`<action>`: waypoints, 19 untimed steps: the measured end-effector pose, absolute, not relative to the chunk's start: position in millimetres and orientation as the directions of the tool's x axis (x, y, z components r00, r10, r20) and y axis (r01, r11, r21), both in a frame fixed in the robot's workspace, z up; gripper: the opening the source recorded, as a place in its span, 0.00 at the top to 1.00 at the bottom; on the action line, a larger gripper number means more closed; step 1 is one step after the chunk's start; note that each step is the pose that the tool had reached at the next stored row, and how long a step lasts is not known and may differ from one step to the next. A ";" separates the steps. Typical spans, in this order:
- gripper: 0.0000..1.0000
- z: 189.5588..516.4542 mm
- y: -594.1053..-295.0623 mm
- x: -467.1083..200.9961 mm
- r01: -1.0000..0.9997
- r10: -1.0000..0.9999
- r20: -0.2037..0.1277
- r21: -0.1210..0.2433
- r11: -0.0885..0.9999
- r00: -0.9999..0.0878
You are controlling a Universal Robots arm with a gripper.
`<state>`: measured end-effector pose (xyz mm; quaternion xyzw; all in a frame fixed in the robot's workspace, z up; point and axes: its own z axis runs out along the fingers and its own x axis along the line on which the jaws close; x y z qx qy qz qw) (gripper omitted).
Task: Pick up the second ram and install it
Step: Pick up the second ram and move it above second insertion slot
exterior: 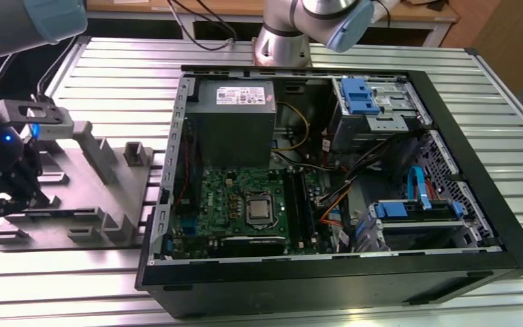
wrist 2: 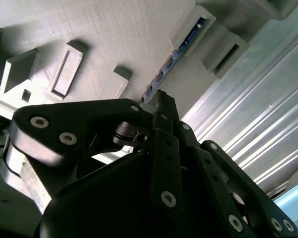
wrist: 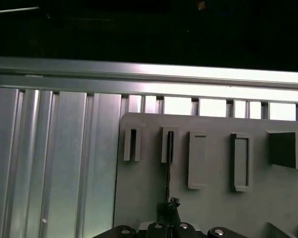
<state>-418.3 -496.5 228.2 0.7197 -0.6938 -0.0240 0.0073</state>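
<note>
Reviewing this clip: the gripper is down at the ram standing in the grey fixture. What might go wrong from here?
The gripper appears to meet the second ram near its middle. If lifted unevenly, the stick might tilt and bind in the grey fixture slot. In the computer case, orange cables lie close beside the memory slots and may snag the stick on its way in.

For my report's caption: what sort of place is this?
Probably a robotics workshop for computer assembly: a robot arm, an open computer case on a slotted aluminium table, and a grey parts fixture.
</note>
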 end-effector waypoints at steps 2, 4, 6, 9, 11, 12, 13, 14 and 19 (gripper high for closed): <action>0.90 226.1 -497.6 -418.3 -0.998 -0.999 -0.025 0.044 -0.037 0.036; 0.90 223.9 -497.9 -418.4 -0.998 -0.999 -0.025 0.044 -0.037 0.036; 0.90 223.3 -498.0 -418.4 -0.998 -0.999 -0.024 0.044 -0.037 0.036; 0.90 223.2 -498.0 -418.4 -0.998 -0.999 -0.024 0.044 -0.037 0.036; 0.90 221.1 -498.0 -418.3 -0.998 -0.999 -0.025 0.044 -0.037 0.036; 0.90 219.7 -498.0 -418.3 -0.998 -0.999 -0.025 0.044 -0.037 0.036; 0.90 218.5 -498.0 -418.4 -0.998 -0.999 -0.024 0.044 -0.037 0.036; 0.90 217.9 -498.0 -418.4 -0.998 -0.999 -0.024 0.044 -0.037 0.036; 0.90 217.5 -497.9 -418.3 -0.998 -0.999 -0.025 0.044 -0.037 0.036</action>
